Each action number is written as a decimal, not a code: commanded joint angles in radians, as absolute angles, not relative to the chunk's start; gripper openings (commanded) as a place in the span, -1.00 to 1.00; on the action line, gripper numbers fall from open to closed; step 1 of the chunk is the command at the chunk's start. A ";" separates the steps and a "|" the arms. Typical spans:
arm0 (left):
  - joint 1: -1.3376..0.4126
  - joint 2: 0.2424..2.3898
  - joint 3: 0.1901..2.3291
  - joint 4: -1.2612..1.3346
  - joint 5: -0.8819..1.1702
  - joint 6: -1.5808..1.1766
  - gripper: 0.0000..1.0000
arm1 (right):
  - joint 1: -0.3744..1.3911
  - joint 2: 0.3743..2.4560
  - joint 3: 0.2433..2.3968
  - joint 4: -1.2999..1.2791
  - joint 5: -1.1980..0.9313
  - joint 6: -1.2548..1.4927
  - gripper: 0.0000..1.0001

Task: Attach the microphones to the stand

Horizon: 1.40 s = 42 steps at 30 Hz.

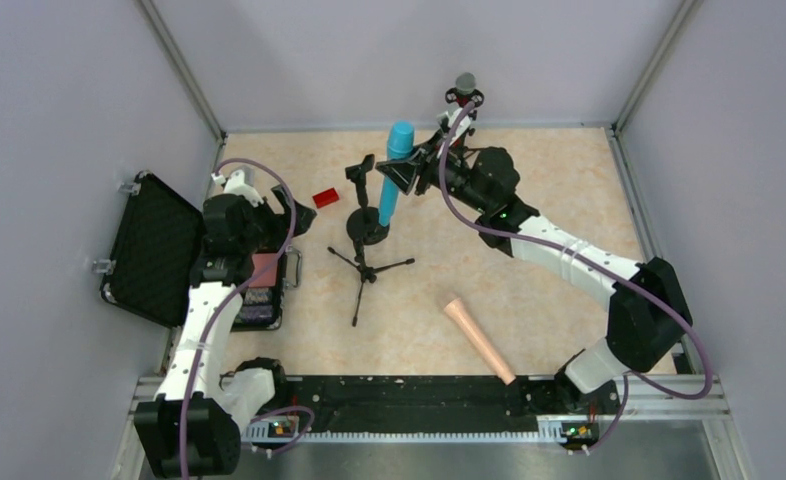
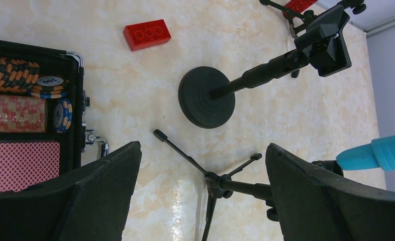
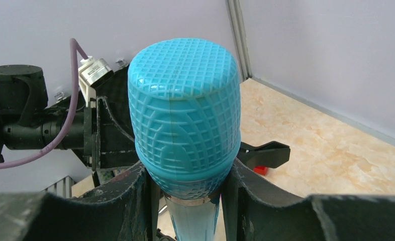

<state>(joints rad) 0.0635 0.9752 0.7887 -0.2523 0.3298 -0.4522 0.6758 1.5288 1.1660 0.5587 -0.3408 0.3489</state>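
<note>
Top external view: we've got the right gripper [image 3: 187, 169] with its jaws pinching the cyan-blue microphone [image 1: 397, 160] just under its head. It's held upright near the round-base stand [image 1: 367, 225] and tripod stand [image 1: 364, 270], mid counter [image 1: 559, 190]. We can't tell if it's seated in a clip. The red microphone [image 1: 464, 85] looks mounted at 1 o'clock. The peach-pink microphone [image 1: 479, 338] lies loose at 5 o'clock. The left gripper [image 2: 203, 148] hovers at 9 o'clock, jaws spread wide, empty. We'd say one done, one underway, one left.
</note>
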 commanded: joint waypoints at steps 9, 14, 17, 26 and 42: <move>0.077 0.969 0.784 -0.189 0.354 -0.463 0.95 | 0.710 1.456 1.088 0.654 -0.399 0.301 -1.00; 0.080 0.973 0.784 -0.188 0.362 -0.466 0.94 | 0.716 1.441 1.060 0.694 -0.431 0.270 -1.00; 0.080 0.973 0.783 -0.187 0.363 -0.466 0.94 | 0.719 1.423 1.049 0.719 -0.429 0.254 -1.00; 0.084 0.974 0.782 -0.186 0.368 -0.469 0.94 | 0.725 1.349 1.029 0.760 -0.352 0.337 -1.00; 0.087 0.969 0.779 -0.185 0.372 -0.468 0.93 | 0.742 1.402 0.995 0.753 -0.309 0.325 -1.00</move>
